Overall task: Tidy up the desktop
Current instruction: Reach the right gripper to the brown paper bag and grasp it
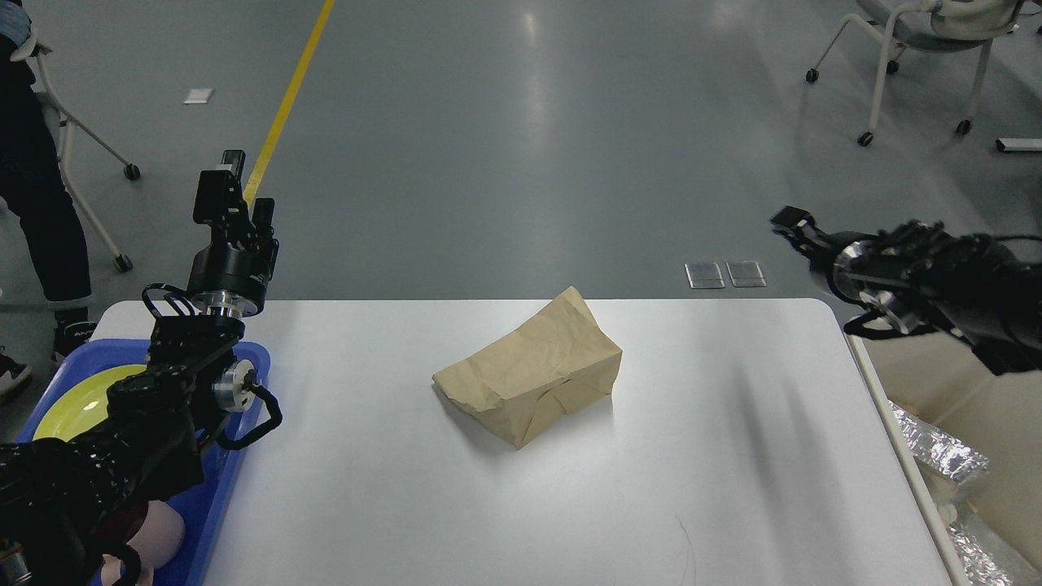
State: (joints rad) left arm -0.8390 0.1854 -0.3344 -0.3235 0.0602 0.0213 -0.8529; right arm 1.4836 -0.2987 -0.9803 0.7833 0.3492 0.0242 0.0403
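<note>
The desktop (700, 456) filled the lower middle of the frame, white and smooth, and the only thing left on its open surface was a crumpled brown paper bag (529, 376) lying just left of centre. I judged that bag to be the next thing to clear.

My left gripper (229, 189) stood high at the upper left, above the table's far left corner and over the blue tray (236, 472), which held a yellow plate (73, 399) at the left edge. Its fingers were dark and seen nearly end-on, so I could not tell whether they were parted or closed; nothing showed between them. My right gripper (791, 221) hung at the upper right, above the table's far right corner, blurred. I could not tell its finger state either, though I saw nothing in it. Below it, at the right edge, sat the beige bin (928, 382) with crinkled foil (936, 448) inside.

The bag looked light, soft and easily crushed, probably empty or nearly so. It should slide readily on that slick top, so a sideways push would only chase it. I reckoned the best hold was the raised folded ridge at its upper end, pinched from above, where the creased paper gave the fingers a firm bite.
</note>
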